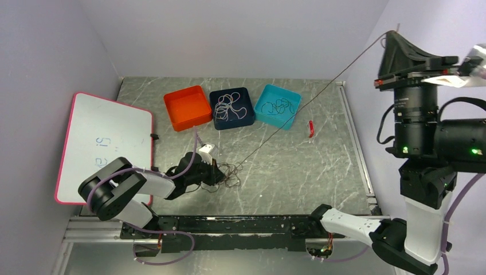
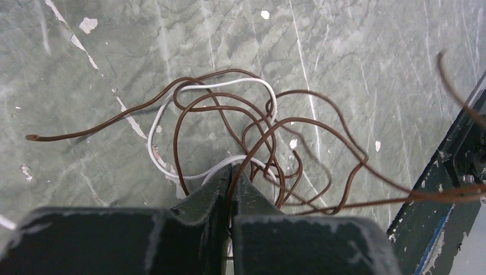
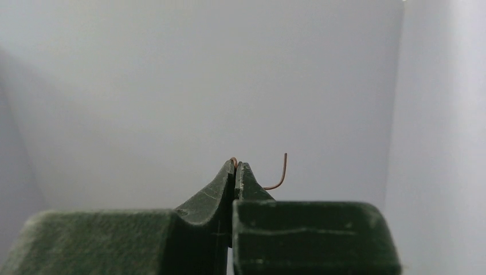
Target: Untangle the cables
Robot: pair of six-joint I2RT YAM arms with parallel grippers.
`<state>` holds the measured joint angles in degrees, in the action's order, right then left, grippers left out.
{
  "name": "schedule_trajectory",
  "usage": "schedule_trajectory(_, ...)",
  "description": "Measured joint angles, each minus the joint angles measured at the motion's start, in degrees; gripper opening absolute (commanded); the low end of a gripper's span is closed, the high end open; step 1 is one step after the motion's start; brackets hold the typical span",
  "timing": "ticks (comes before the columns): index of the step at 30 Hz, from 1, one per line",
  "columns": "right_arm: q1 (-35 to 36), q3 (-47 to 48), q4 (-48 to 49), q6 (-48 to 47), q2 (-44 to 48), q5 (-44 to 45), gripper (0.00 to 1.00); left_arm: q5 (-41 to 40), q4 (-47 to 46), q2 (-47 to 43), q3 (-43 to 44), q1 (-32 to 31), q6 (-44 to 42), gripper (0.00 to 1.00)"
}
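A tangle of brown and white cables (image 1: 229, 172) lies on the grey marbled table. In the left wrist view the brown cable (image 2: 189, 109) loops many times over a white cable (image 2: 153, 134). My left gripper (image 2: 231, 172) is shut on a brown strand at the near edge of the tangle (image 1: 216, 171). One brown cable (image 1: 315, 97) runs taut from the tangle up to my right gripper (image 1: 394, 33), raised high at the right. The right gripper (image 3: 235, 165) is shut on that cable, whose short curled end (image 3: 281, 172) pokes out beside the fingers.
Three bins stand at the back: an orange bin (image 1: 186, 109), a navy bin (image 1: 213, 114) with white cables (image 1: 229, 106), and a teal bin (image 1: 286, 121) with black cables (image 1: 279, 105). A small red piece (image 1: 311, 128) lies right of them. A pink-rimmed whiteboard (image 1: 103, 146) lies at the left.
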<state>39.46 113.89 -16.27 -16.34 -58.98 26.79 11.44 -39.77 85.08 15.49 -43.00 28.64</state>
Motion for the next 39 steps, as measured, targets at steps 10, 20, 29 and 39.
schedule_trajectory(10, 0.04, 0.66, 2.47, -6.49, 1.27, 4.70, 0.00, -0.50, -1.22, 0.13, 0.00, -0.13, 1.38, 0.27)
schedule_trajectory(20, 0.04, 1.20, 5.33, -6.75, 2.34, 5.53, 0.00, -2.69, 0.39, -1.92, 0.13, -0.20, 1.40, 0.54)
schedule_trajectory(29, 0.04, 2.03, -1.29, -0.24, 0.94, 3.10, 0.00, -6.75, 9.44, -11.56, -0.39, -0.20, 0.66, 0.66)
schedule_trajectory(39, 0.04, -13.79, -14.86, 13.40, 1.68, 2.32, 0.00, -10.01, 17.25, -19.61, 1.95, -0.17, -2.08, 0.22)
